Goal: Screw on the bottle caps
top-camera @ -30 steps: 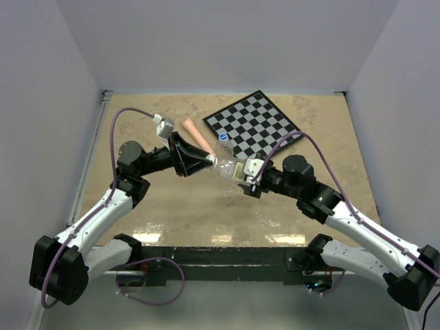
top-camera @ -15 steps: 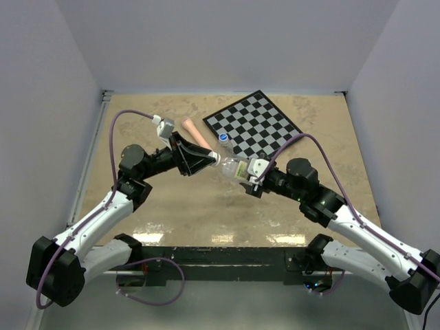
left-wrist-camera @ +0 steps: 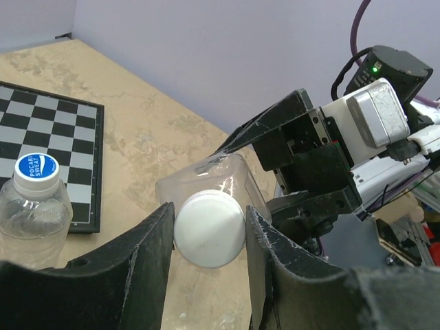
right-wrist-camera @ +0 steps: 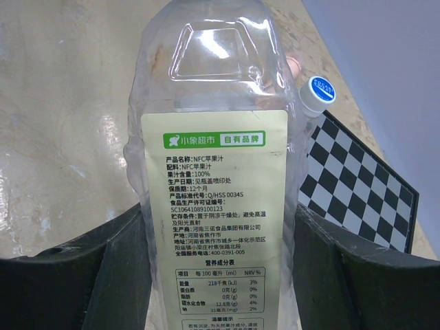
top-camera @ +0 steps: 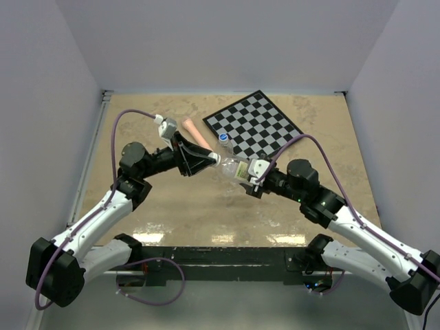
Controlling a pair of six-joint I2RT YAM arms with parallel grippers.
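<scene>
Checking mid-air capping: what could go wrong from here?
1. The left hand pinches the white cap at the mouth of the large bottle; a tilt could cross-thread it.
2. The right hand grips its thin body, which may twist or crumple.
3. The small bottle nearby could get knocked.

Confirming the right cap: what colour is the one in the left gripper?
Plain white cap, clearest in the left wrist view.
</scene>
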